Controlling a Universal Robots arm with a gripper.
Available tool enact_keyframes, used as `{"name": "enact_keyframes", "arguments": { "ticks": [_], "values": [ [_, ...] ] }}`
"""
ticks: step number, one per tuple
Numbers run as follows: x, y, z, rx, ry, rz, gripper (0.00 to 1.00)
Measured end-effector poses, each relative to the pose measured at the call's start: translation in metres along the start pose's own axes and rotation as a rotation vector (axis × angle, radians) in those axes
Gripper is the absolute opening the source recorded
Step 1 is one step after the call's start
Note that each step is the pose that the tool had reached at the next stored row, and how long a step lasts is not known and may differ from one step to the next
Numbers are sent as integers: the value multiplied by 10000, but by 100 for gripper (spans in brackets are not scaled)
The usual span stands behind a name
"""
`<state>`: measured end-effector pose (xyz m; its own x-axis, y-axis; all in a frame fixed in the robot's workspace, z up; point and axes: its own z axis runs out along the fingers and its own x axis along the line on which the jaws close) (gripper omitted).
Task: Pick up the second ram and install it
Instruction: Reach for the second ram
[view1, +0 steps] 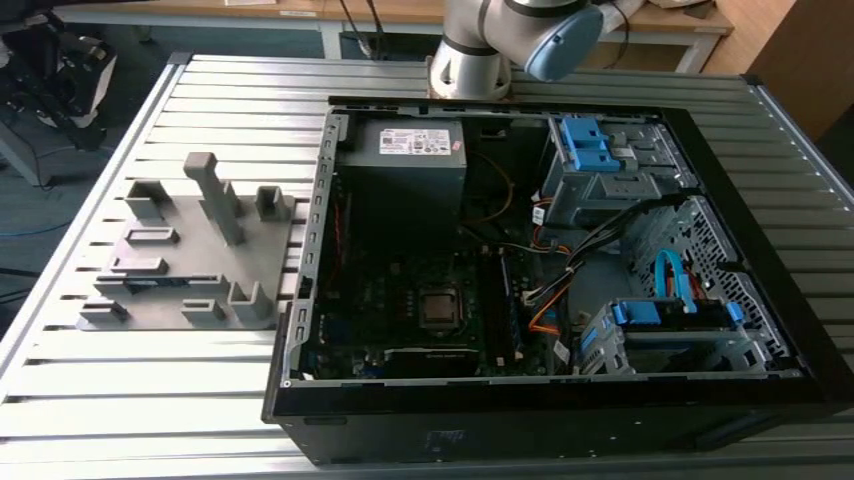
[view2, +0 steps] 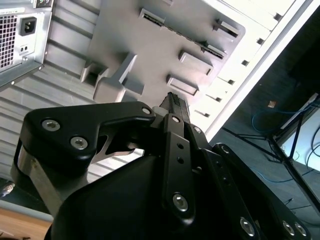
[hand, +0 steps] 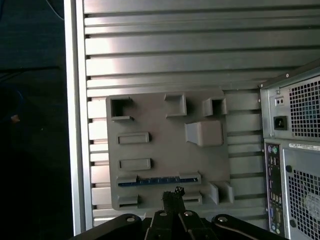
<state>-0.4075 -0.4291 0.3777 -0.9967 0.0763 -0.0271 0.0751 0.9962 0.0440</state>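
**Item: gripper** (hand: 172, 192). Mine, and it reads as closed, tips together with nothing between them. It hangs above the grey holder block (hand: 155, 120).

**Item: second ram** (hand: 157, 181). It is seated in a long slot of the holder block, on edge, below my tips and just ahead of them. Its long axis points toward the computer case (hand: 295, 150).

**Surface:** ribbed metal table (hand: 175, 50), with the holder block flat on it.

**Room:** I judge the slot open from above. The holder's tall post (hand: 204, 133) stands near the ram, on the case side.
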Motion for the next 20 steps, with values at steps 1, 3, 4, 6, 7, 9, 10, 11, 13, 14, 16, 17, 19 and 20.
{"name": "enact_keyframes", "arguments": {
  "ticks": [1,3,4,6,7,9,10,11,13,14,16,17,19,20],
  "values": [
    [0,-2,19,1,0,0,10],
    [1,-6,53,6,0,-2,10],
    [1,-7,69,10,0,-2,10],
    [2,-9,100,16,-1,-1,10],
    [2,-10,115,17,-2,-2,10],
    [3,-12,140,22,-1,-2,10],
    [3,-13,152,24,-2,-2,10],
    [3,-14,163,26,-1,-2,10],
    [4,-15,183,27,-1,-2,10],
    [4,-16,192,27,-1,-2,10],
    [5,-18,213,27,-1,-2,10],
    [5,-19,222,27,-1,-2,10],
    [5,-21,239,26,-2,-2,10],
    [5,-22,247,27,-1,-2,10]
  ]
}}
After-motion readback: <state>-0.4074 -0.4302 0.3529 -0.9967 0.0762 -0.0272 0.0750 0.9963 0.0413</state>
